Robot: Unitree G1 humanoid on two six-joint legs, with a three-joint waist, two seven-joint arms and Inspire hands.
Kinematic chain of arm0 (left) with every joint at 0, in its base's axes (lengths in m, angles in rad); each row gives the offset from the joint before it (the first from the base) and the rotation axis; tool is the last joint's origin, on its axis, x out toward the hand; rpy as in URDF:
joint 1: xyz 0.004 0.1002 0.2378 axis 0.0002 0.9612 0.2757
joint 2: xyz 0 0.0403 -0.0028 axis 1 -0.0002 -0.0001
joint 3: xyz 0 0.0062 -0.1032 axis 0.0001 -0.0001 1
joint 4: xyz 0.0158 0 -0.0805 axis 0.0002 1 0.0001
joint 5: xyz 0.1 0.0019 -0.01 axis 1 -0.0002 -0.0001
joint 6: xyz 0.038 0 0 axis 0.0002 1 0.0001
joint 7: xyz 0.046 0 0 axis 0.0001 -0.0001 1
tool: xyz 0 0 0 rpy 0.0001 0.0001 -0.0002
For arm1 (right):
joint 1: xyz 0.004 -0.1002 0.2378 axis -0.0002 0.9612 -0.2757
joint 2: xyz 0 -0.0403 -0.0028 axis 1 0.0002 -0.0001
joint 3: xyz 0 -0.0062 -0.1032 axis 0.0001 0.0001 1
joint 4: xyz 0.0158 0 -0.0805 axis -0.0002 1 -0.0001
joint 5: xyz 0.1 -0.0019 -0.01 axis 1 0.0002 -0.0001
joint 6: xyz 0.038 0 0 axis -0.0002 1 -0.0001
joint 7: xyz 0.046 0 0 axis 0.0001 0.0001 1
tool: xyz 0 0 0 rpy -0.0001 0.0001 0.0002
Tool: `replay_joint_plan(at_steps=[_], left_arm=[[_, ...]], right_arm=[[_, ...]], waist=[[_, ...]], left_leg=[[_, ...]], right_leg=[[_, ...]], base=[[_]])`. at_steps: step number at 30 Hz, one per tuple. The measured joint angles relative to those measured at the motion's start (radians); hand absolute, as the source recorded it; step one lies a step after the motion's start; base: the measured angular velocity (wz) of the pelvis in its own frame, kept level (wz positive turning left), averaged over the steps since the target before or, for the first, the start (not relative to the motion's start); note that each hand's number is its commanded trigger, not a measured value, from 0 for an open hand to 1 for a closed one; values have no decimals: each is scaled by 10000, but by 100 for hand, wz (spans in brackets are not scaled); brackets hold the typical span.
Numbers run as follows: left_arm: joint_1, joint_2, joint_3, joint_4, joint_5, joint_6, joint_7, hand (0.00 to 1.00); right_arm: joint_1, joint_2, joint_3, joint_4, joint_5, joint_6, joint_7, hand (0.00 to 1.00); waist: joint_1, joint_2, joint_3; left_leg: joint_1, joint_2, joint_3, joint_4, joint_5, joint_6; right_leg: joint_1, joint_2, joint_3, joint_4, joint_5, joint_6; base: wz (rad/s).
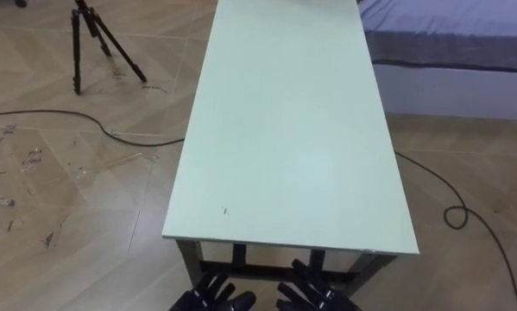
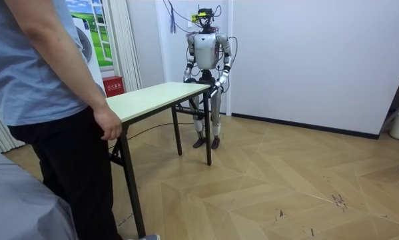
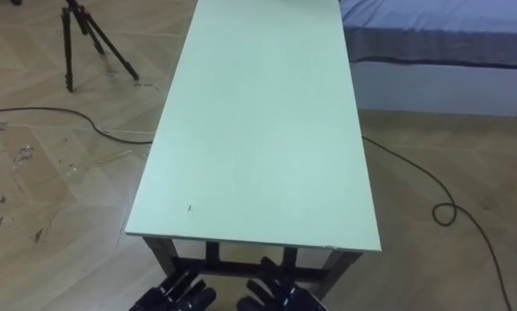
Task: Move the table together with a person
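A long table with a pale green top (image 1: 284, 130) and black legs stretches away from me. Its near short edge (image 3: 254, 242) lies just ahead of my hands. My left hand (image 1: 208, 296) and right hand (image 1: 314, 294) sit low, just below and in front of that edge, with fingers spread and holding nothing. Neither touches the top. In the room view I stand upright at the far end of the table (image 2: 156, 99). A person (image 2: 46, 100) stands at the other end, with one hand (image 2: 109, 127) down beside the table's corner.
A black tripod (image 1: 90, 39) stands on the wooden floor to the left of the table. A bed (image 1: 448, 52) stands to the right of the table's far part. Dark cables (image 1: 452, 212) trail over the floor on both sides. A red box (image 2: 112, 85) is by the curtain.
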Motion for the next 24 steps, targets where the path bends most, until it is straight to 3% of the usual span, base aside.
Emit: replay_joint_plan(at_steps=[8,12,21,24], left_arm=[[-50,400,-347,-1366,-444,136,14,0],[-73,435,-362,-1513,-590,204,19,0],[-379,447,-282,-1582,-1045,226,63,0],[-581,444,-253,-1582,-1116,302,89,0]], right_arm=[[-39,-52,105,-844,1134,74,-24,0],[-29,-268,321,-1153,1506,80,-59,0],[-160,-349,325,-1256,1824,303,-282,0],[-192,-378,329,-1255,1822,372,-380,0]], waist=[[-11,29,17],[-17,72,35],[-12,100,31],[7,119,83]], left_leg=[[1,0,14,137,2,-1],[1,-2,18,140,2,-1],[47,-7,-21,178,1,-2],[208,-5,6,84,1,-4]], right_leg=[[14,-15,46,-2,-1,-1],[17,-15,105,-2,-1,-1],[150,-13,221,16,-1,-2],[281,-6,235,17,-1,-2]], base=[[0],[0],[0],[0]])
